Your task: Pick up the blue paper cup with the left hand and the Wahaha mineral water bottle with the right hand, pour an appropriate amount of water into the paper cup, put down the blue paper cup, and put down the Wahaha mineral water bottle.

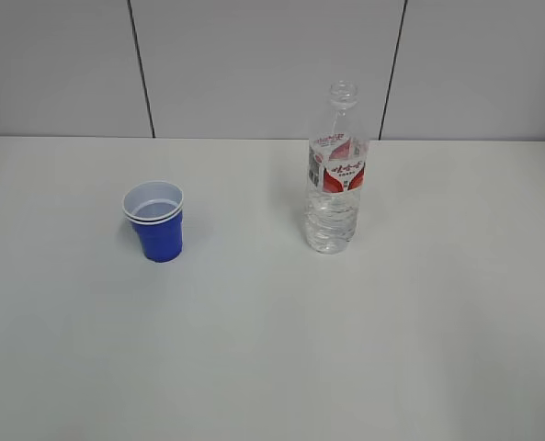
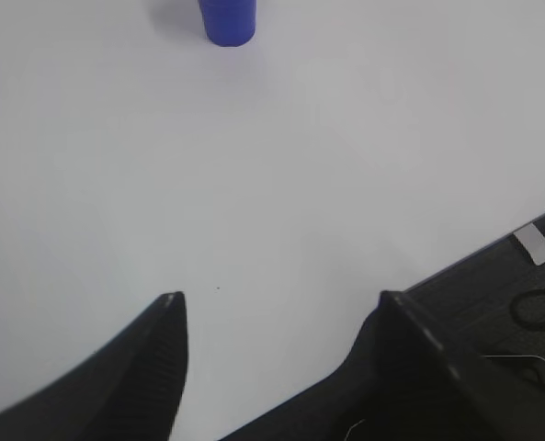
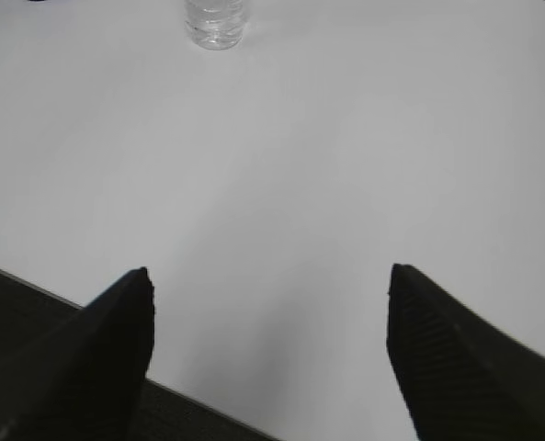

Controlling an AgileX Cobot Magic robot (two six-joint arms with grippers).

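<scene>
The blue paper cup [image 1: 156, 221] stands upright on the white table, left of centre, white inside with a double rim. Its base shows at the top of the left wrist view [image 2: 227, 20]. The Wahaha bottle [image 1: 335, 171] stands upright right of centre, capless, with clear water in its lower part. Its base shows at the top of the right wrist view [image 3: 215, 23]. My left gripper [image 2: 277, 303] is open and empty, far short of the cup. My right gripper [image 3: 269, 276] is open and empty, far short of the bottle. Neither gripper shows in the exterior view.
The white table [image 1: 272, 349] meets a grey panelled wall [image 1: 263, 64] at the back. The table's near edge and a dark surface below it show in the left wrist view [image 2: 493, 312] and the right wrist view [image 3: 33, 312].
</scene>
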